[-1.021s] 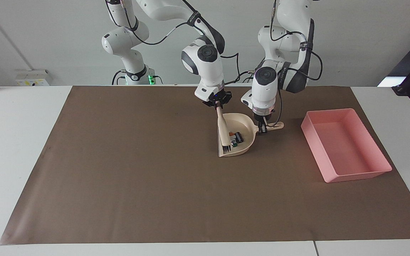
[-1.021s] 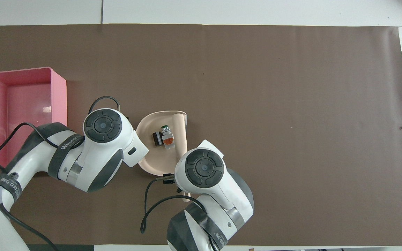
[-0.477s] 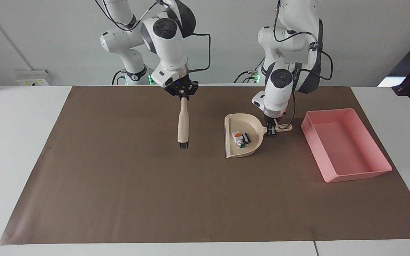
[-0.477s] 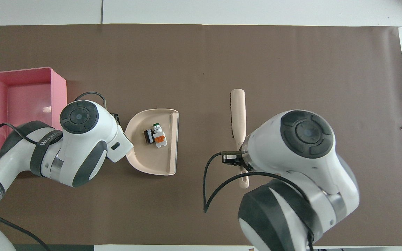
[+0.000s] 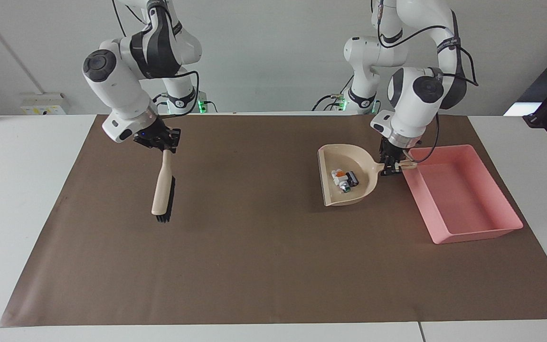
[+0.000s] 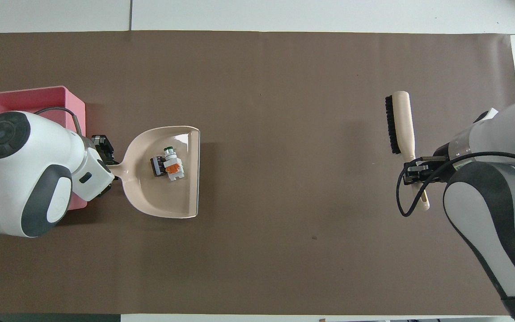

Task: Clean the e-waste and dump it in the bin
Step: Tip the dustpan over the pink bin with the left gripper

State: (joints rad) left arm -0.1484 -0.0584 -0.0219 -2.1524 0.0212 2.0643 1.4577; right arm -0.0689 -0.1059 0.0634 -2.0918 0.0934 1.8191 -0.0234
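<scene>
One brush (image 5: 163, 188) hung over the brown mat (image 5: 254, 266) toward the right arm's end of the desk (image 5: 17, 199), its handle clamped in the closed fingers of the right gripper (image 5: 165, 148), bristles pointing down. One beige dustpan (image 5: 335, 194) was lifted above the mat just beside the bin (image 5: 473, 232), its handle pinched in the closed fingers of the left gripper (image 5: 390, 168). Two pieces of e-waste (image 5: 344, 179) lay touching in the pan: one whitish with a green end, one black. The single pink bin sat on the mat at the left arm's end.
</scene>
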